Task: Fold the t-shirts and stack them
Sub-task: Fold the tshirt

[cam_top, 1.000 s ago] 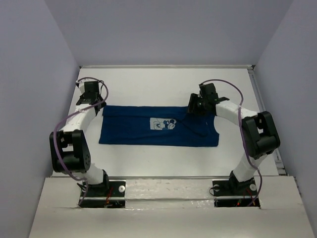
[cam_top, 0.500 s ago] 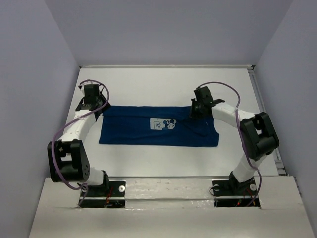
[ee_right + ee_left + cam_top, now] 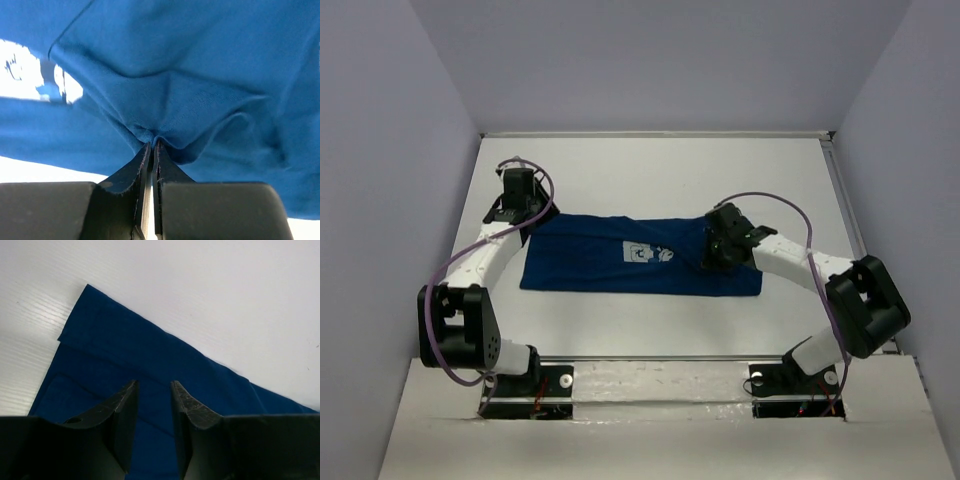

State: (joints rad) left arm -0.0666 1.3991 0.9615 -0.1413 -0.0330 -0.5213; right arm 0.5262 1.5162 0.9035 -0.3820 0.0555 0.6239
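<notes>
Looking down on the white bench [image 3: 650, 170], you see the navy t-shirt [image 3: 610, 265] lying as 1 long folded strip across its middle, with the pale print [image 3: 638, 253] facing up. Your right tool [image 3: 151, 145] is pinched tight on a bunched ridge of the cloth just right of that print, with creases spreading from the pinch. Your left tool [image 3: 154, 390] hangs over the strip's far left corner, its jaws a narrow gap apart with nothing gripped between them.
</notes>
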